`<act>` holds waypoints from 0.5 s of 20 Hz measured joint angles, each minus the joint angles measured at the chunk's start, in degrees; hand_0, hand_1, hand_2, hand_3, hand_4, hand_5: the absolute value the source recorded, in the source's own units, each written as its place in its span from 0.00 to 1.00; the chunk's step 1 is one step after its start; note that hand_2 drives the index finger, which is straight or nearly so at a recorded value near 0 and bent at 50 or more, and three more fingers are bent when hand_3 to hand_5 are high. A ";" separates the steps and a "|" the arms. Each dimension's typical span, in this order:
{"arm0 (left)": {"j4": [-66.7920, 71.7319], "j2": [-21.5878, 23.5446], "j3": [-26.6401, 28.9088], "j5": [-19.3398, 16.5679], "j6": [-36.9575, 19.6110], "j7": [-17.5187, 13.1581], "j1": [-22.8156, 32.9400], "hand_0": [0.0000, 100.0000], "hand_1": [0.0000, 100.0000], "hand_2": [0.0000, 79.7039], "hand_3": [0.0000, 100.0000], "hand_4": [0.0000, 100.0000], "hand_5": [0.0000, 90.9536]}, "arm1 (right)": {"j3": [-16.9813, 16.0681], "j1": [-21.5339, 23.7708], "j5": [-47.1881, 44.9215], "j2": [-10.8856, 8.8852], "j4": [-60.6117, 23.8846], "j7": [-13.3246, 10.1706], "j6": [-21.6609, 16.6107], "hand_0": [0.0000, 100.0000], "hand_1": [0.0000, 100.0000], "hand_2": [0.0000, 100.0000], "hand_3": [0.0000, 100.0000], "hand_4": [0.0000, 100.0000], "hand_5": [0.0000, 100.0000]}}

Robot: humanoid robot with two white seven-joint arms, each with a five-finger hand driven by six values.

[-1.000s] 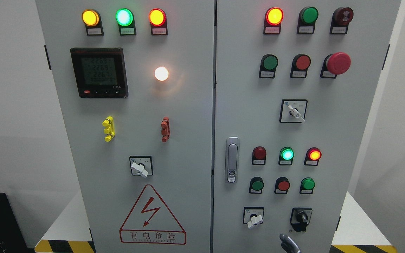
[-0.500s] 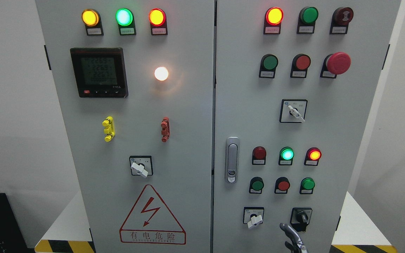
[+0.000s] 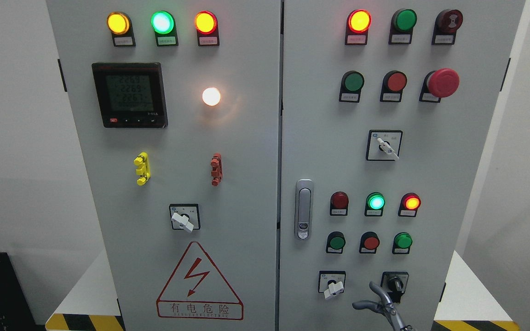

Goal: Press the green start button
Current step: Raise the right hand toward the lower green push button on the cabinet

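A grey control cabinet [image 3: 256, 151] with two doors fills the head view. On the right door [image 3: 430, 184], green push buttons sit at the upper left [image 3: 353, 82], the lower left [image 3: 337, 241] and the lower right [image 3: 403, 240]. My right hand [image 3: 370, 298] rises from the bottom edge, right of the middle. One finger [image 3: 375, 288] points up and another [image 3: 360, 304] sticks out to the left, holding nothing. The hand is below the lower button row, between the white selector switch [image 3: 333, 285] and the black key switch [image 3: 394, 284]. My left arm is out of view.
A red mushroom stop button [image 3: 443, 82] juts out at the upper right. Lit lamps run along the top and one green lamp [image 3: 376, 202] glows above the lower buttons. A door handle [image 3: 304, 209] stands at the centre seam. Yellow-black floor tape [image 3: 83, 322] marks the base.
My right hand has risen from the bottom edge, and its fingers have spread apart beside the black key switch. The lamps and switches look unchanged.
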 measured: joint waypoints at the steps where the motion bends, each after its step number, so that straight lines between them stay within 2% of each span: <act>1: 0.00 0.00 0.00 0.00 0.00 0.00 0.00 0.12 0.56 0.00 0.00 0.00 0.00 | -0.34 -0.25 1.60 0.00 -0.01 -0.35 -0.10 0.45 0.34 0.00 0.52 0.51 0.35; 6: 0.00 0.00 0.00 0.00 0.00 0.00 0.01 0.12 0.56 0.00 0.00 0.00 0.00 | -1.58 -2.32 9.60 0.04 -0.04 -2.59 -0.37 0.52 0.34 0.00 0.53 0.53 0.39; 10: 0.00 0.00 0.00 0.00 0.00 0.00 0.01 0.12 0.56 0.00 0.00 0.00 0.00 | -2.24 -4.02 14.77 0.07 0.04 -3.39 -0.42 0.55 0.35 0.00 0.53 0.54 0.40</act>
